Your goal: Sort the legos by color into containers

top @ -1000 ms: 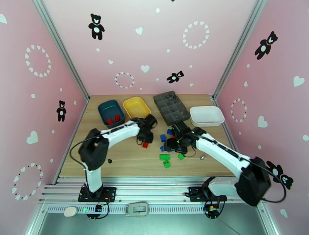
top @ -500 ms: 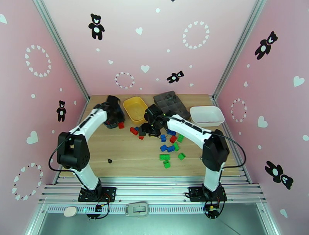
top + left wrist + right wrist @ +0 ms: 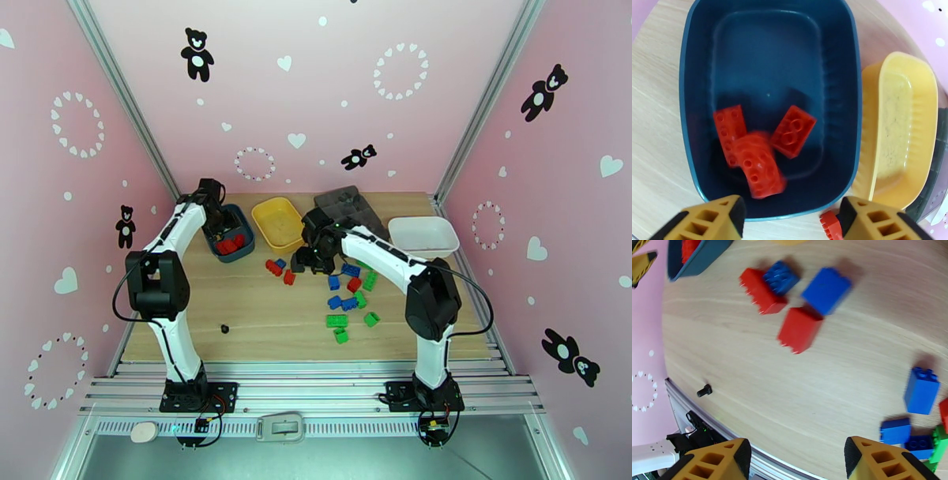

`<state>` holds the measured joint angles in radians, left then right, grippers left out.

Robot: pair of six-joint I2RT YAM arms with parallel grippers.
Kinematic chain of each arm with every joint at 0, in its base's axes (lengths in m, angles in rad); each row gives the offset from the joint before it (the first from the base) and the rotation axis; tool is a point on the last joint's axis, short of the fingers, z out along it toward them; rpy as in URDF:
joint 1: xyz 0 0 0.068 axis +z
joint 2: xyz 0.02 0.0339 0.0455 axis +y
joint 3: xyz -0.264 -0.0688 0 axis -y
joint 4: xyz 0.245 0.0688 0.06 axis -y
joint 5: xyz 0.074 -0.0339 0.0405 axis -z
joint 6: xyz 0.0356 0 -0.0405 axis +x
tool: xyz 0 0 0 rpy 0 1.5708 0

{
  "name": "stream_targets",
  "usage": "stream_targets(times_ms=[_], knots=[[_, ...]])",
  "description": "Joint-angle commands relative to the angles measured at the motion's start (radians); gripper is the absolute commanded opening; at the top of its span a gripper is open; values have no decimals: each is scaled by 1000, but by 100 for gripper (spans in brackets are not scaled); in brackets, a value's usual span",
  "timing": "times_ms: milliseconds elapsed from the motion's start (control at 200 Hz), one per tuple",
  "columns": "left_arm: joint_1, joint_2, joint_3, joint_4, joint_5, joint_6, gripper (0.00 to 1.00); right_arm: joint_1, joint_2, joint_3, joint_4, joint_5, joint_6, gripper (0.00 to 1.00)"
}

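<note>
I have two arms of the same build. My left arm (image 3: 180,227) and my right arm (image 3: 378,254) each wear smooth white shells along the long links. Chunky black joint housings (image 3: 156,286) sit between the links, rounded at the corners, and the wrist end of each arm is black too. Each arm rises from a flat black base plate (image 3: 197,395). A thin black cable (image 3: 117,298) loops out beside each elbow. My left fingers (image 3: 707,221) and right fingers (image 3: 884,461) are blocky mustard-yellow plastic with square pockets moulded into the faces and dark inner edges.
</note>
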<state>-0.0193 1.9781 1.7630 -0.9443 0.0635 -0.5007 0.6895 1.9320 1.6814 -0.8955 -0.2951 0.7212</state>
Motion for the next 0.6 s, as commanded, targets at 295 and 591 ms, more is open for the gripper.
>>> stream_targets(times_ms=[295, 591], knots=[[-167, -214, -186, -67, -99, -21, 67, -23, -96, -144, -12, 51, -12, 66], [-323, -302, -415, 4, -89, -197, 67, -24, -187, -265, 5, 83, 4, 67]])
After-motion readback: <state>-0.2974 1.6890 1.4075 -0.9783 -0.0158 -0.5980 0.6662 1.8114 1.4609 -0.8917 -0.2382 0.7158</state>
